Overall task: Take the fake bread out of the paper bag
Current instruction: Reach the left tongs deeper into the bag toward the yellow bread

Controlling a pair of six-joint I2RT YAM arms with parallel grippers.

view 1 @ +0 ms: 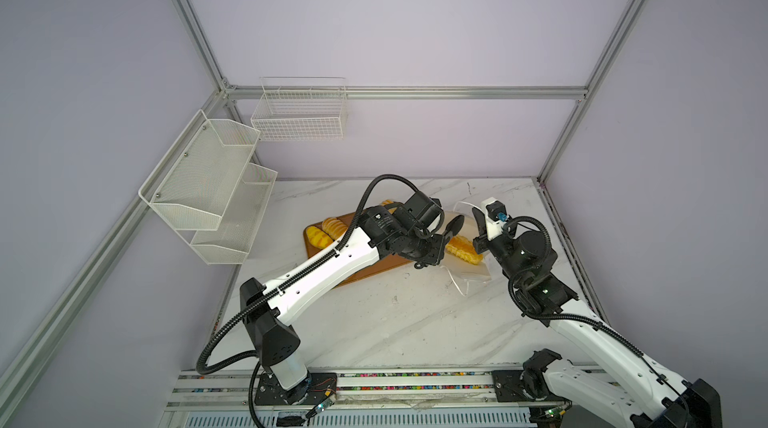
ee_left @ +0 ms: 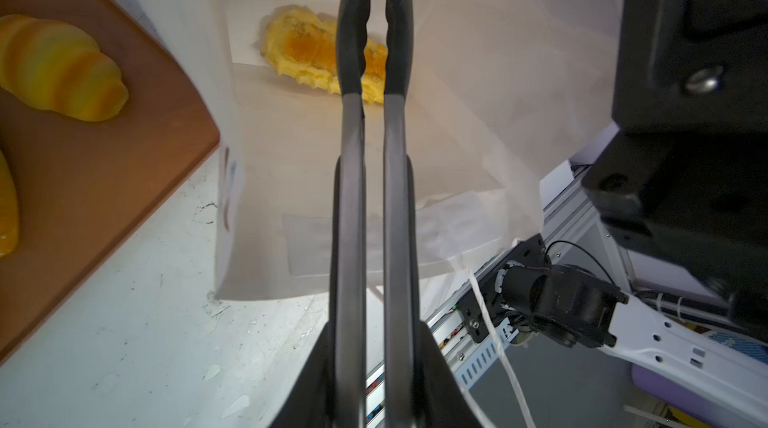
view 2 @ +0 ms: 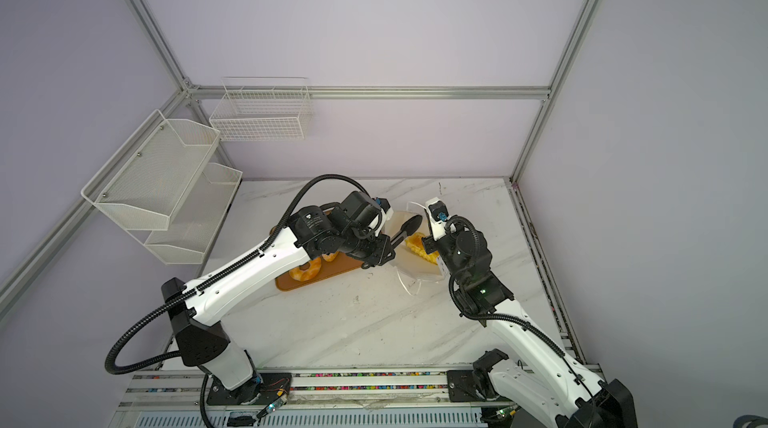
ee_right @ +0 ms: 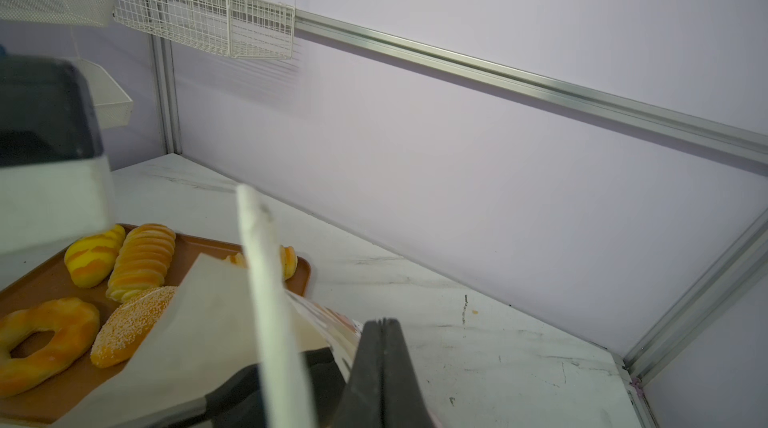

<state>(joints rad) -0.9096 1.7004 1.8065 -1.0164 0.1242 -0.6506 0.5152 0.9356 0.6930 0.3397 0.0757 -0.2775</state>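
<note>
Tongs [ee_left: 353, 197] fill the left wrist view, the left gripper [ee_left: 374, 205] clamped on their two metal arms, black tips squeezed almost together. Beneath lies the paper bag [ee_left: 457, 134], mouth open, white inside showing, on the table [ee_left: 124, 342] beside the brown tray [ee_left: 104, 176]. One fake bread piece, a flat ridged pastry [ee_left: 307, 47], sits inside the bag; the tips cross over it, but whether they touch it can't be told from this angle. Right wrist view: the right gripper [ee_right: 380, 363] has jaws pressed flat together, prob. pinching the bag's printed wall, tho the contact itself is out of frame. Past the bag's edge the tray holds a ring doughnut [ee_right: 45, 342], a speckled oval [ee_right: 133, 326], a ridged long loaf [ee_right: 141, 259], a striped bun [ee_right: 93, 255] and a fifth piece [ee_right: 289, 261] half hidden. In both top views the arms meet over the bag, tongs reaching in from the tray side, right gripper at the opposite wall. Job looks barely begun: at least five pieces out, one seen inside. Wire basket [view 1: 299, 114] and mesh shelf [view 1: 208, 184] hang on the walls, well apart, no bother. Likely snags: floppy paper near the tips, and the right gripper close to the tongs' way out.
</note>
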